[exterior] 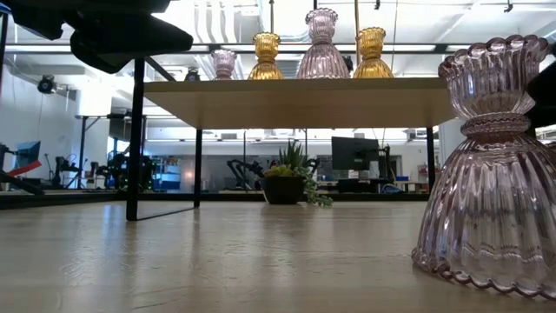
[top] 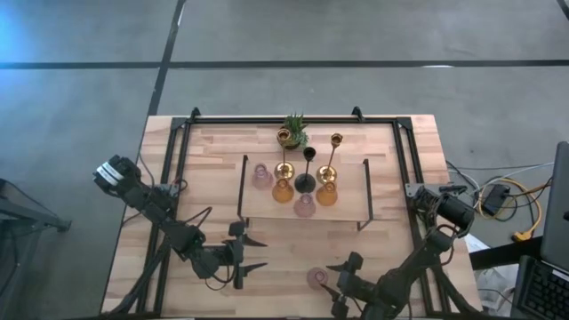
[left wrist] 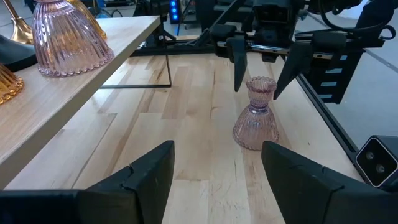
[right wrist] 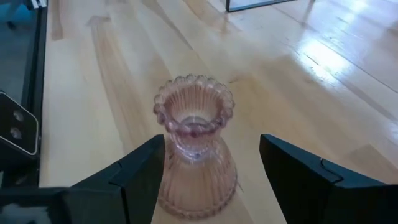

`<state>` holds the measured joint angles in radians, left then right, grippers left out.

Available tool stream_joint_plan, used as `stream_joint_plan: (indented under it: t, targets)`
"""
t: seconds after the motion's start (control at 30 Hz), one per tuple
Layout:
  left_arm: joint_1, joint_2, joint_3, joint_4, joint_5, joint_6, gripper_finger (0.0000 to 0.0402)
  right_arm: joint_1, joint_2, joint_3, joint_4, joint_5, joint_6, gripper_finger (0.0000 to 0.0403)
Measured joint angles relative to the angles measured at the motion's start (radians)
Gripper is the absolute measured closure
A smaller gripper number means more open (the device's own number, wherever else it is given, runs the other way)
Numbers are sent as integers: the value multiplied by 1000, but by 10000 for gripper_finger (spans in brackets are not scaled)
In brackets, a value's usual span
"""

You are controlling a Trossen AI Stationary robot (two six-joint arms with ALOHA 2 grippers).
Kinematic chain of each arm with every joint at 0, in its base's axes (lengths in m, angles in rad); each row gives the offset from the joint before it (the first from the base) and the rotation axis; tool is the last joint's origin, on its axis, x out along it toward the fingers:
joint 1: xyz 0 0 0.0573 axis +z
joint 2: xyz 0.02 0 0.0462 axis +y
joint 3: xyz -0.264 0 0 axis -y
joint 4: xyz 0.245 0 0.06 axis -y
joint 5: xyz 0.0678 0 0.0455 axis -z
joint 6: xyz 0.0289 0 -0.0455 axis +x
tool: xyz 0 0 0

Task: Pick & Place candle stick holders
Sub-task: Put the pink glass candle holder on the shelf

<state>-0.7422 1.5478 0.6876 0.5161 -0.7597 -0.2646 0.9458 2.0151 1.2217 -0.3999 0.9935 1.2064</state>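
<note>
Now a pink glass holder (right wrist: 194, 149) is straddled by the right hand (left wrist: 261, 59), fingers wide apart and not gripping.

It is seen upright on the tabletop (top: 284, 258), near the front edge, apart from the holders on the raised shelf (top: 347, 212). A tip-over could be caused if one finger meets the flared rim first. The left hand (top: 253, 253) is held wide open nearby.

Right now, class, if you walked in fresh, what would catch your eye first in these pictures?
A ribbed pink glass holder stands upright on the table's near edge, the right gripper straddling it with jaws open, not touching. Behind it, a low wooden shelf at the table's middle carries the other holders: pink, amber, gold and black.
</note>
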Motion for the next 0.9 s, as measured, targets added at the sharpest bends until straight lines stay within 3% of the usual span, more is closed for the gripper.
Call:
stream_joint_plan:
  t: [0.53,0.9]
  targets:
    - [0,0,0,0,0,-1,156,-42,54,-1,144,-41,-85,157]
    - [1,0,0,0,0,-2,156,-55,60,0,160,-22,-84,213]
